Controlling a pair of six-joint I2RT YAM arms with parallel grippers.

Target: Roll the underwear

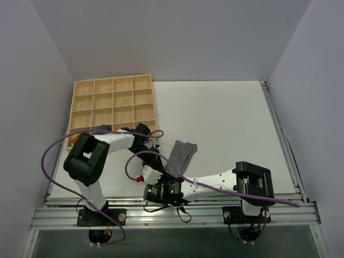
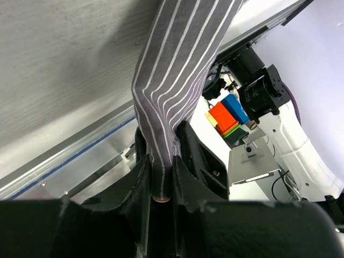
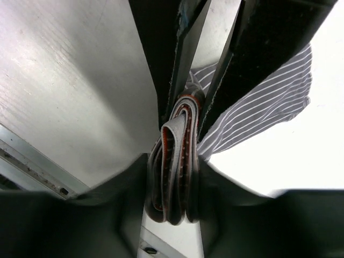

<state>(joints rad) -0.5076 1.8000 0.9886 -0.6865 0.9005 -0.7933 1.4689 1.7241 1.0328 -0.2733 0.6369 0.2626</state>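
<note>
The underwear (image 1: 181, 155), grey cloth with fine white stripes, on the near-middle part of the table (image 1: 231, 118), held by both my grippers and apart from the compartment tray (image 1: 112, 92) at the far left. My left gripper (image 2: 161, 180) has its jaws nearly together, pinching a gathered fold of the cloth, which runs away from the fingers as a narrow band. My right gripper (image 3: 185, 115) stands roughly half open, its jaws touching either side of a thick bundle of folded waistband, grey with a reddish edge. I judge this a grip, though how firm it is cannot be read here. The step in hand, as I judge it, is winding the roll from the right-hand bundle. To do it well I should fix the left pinch as an anchor, hold light tension so the cloth feeds flat, and turn the right wrist so each wrap lands squarely on the last. Too hard a pull would drag the cloth out of the left pinch; too slack a hold would let the roll spread loose
</note>
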